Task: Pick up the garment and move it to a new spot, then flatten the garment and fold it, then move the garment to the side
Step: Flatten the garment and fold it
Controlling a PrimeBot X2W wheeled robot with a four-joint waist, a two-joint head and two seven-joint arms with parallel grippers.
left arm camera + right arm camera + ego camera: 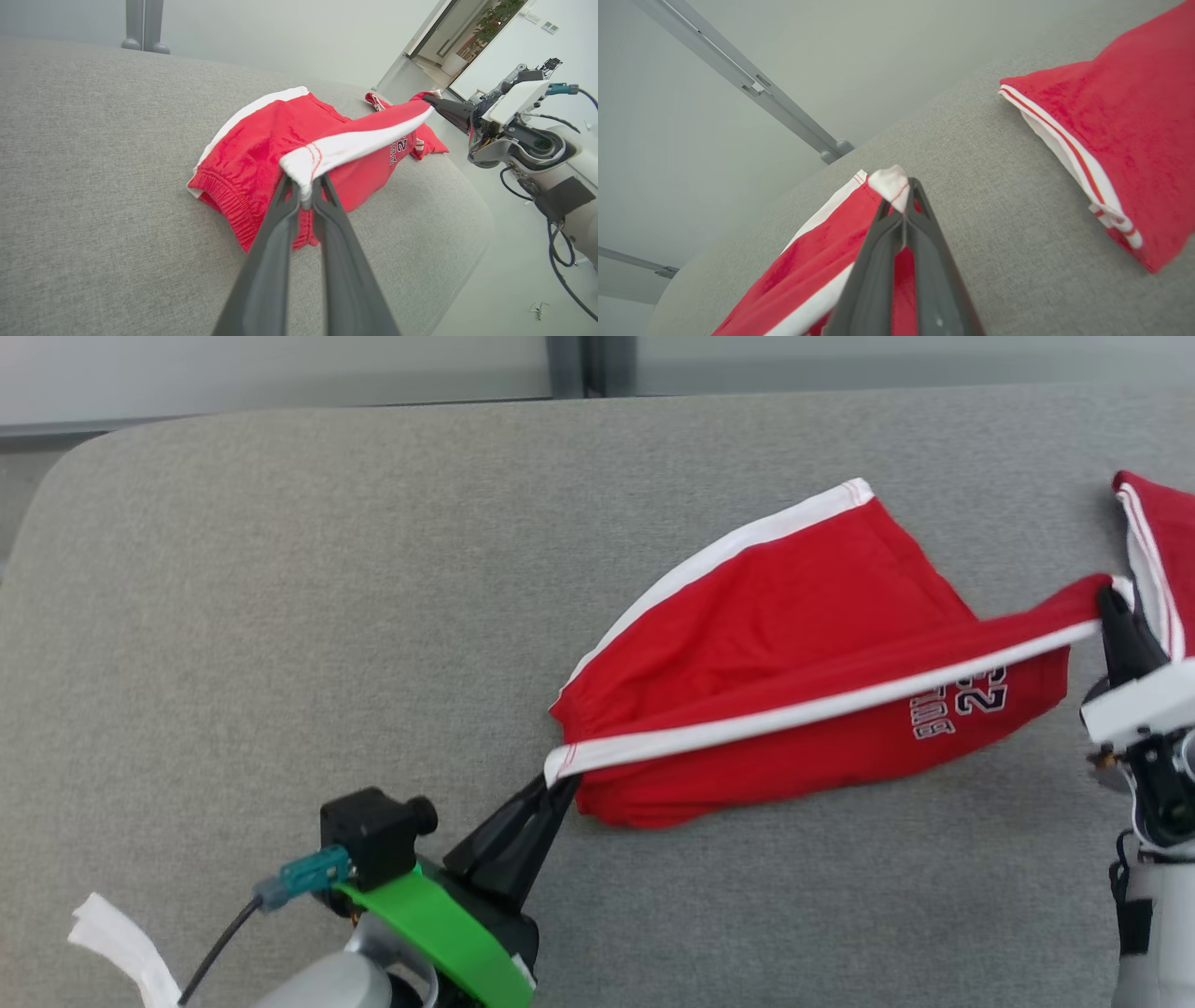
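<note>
Now you have two red garments: the shorts, printed BULLS 23, at 3 o'clock, white band pinched tight by left gripper and right gripper; second garment at 2 o'clock.

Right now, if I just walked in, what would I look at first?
The bright red shorts with white trim, mid-right on the grey surface. Their white band is stretched between the left gripper at the lower left and the right gripper at the right, both pinching it. More red cloth lies at the far right.
</note>
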